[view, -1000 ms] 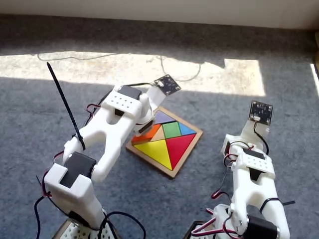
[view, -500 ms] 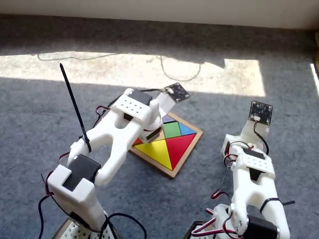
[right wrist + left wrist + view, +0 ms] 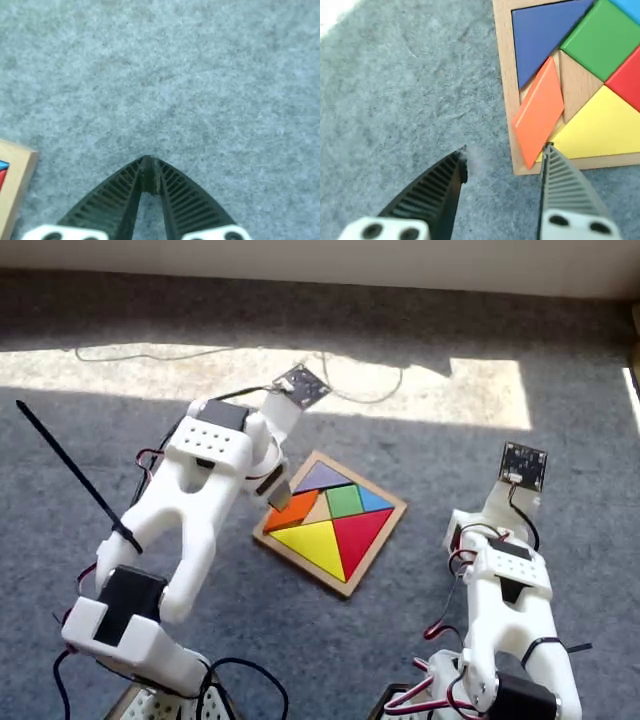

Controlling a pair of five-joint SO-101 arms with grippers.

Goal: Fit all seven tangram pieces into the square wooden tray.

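The square wooden tray [image 3: 503,60] is seen on the grey carpet [image 3: 395,75] with the coloured pieces inside it. The orange parallelogram piece [image 3: 539,112] is left askew near one corner, its lower tip lapping onto the rim instead of lying flat. A bare tan triangular patch [image 3: 577,82] is seen beside it; whether that is a gap or a plain piece cannot be told. The left pincer [image 3: 505,151] is held wide apart with nothing in it, one finger over the carpet just outside the tray, the other at the orange piece's tip. The right pincer [image 3: 149,166] is pressed together, empty, over carpet away from the pieces. Several risks are judged likely. If the parallelogram is nudged at its tip, it may be driven further up the rim or tipped out onto the carpet. The dark blue triangle [image 3: 540,35] touching it could be lifted or jammed. The tray itself may be dragged aside by the outer finger, since nothing is bracing it.
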